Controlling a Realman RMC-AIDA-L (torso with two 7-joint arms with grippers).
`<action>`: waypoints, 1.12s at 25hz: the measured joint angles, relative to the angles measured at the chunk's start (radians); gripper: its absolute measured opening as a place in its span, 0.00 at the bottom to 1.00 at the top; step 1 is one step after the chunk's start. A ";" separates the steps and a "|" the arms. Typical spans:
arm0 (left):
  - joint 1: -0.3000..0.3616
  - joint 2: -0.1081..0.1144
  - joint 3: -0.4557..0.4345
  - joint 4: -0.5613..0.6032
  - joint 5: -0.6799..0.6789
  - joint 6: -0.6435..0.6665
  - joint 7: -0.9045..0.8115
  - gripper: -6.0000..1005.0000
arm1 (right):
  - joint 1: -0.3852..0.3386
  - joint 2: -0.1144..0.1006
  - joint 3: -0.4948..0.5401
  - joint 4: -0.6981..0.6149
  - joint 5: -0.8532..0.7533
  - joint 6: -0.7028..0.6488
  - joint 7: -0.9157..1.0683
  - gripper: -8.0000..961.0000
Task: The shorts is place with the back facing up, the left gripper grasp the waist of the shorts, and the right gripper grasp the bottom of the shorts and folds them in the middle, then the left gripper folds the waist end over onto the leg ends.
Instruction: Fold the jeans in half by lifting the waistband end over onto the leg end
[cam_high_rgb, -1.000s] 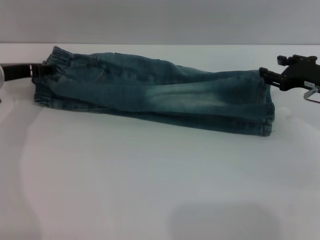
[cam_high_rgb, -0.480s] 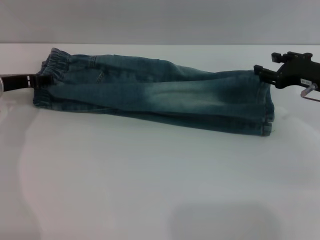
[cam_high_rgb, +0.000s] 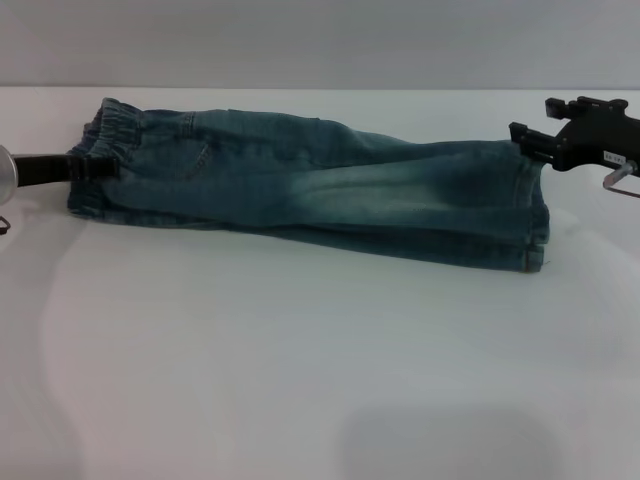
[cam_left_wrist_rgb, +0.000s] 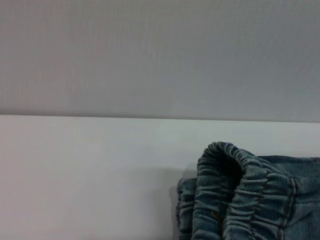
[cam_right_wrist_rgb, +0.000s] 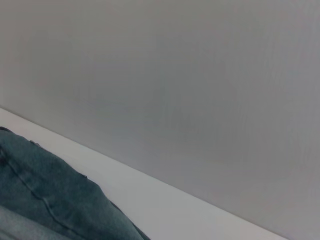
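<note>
A: While the shorts (cam_high_rgb: 310, 195) are lying lengthwise across the white table (cam_high_rgb: 300, 380), already doubled along the middle, how far along is the job looking?

B: The first fold is looking done: two layers are showing at the hems (cam_high_rgb: 535, 215) and at the waistband (cam_high_rgb: 105, 150). The second fold, waist over onto the legs, is not yet started.

A: What is the left gripper (cam_high_rgb: 95, 168) doing?

B: It is sitting at the waistband, its tips against the ruffled elastic. Its fingers are spread apart, not clamping the cloth.

A: And the right gripper (cam_high_rgb: 522, 135)?

B: It is hovering just beside the far corner of the hems, at their edge. Its fingers are partly open.

A: So what is remaining?

B: Probably carrying the waistband across to the hems.
</note>
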 joint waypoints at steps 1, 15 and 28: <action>-0.001 0.001 0.000 0.000 0.000 0.003 0.000 0.83 | 0.000 0.000 0.000 0.000 0.000 0.001 0.000 0.60; -0.016 -0.002 0.000 0.016 0.041 0.059 0.000 0.79 | 0.000 -0.003 0.007 0.004 0.001 0.007 -0.016 0.60; 0.014 -0.046 0.003 0.115 0.070 0.017 0.062 0.47 | 0.000 0.000 0.002 0.006 0.006 0.010 -0.017 0.60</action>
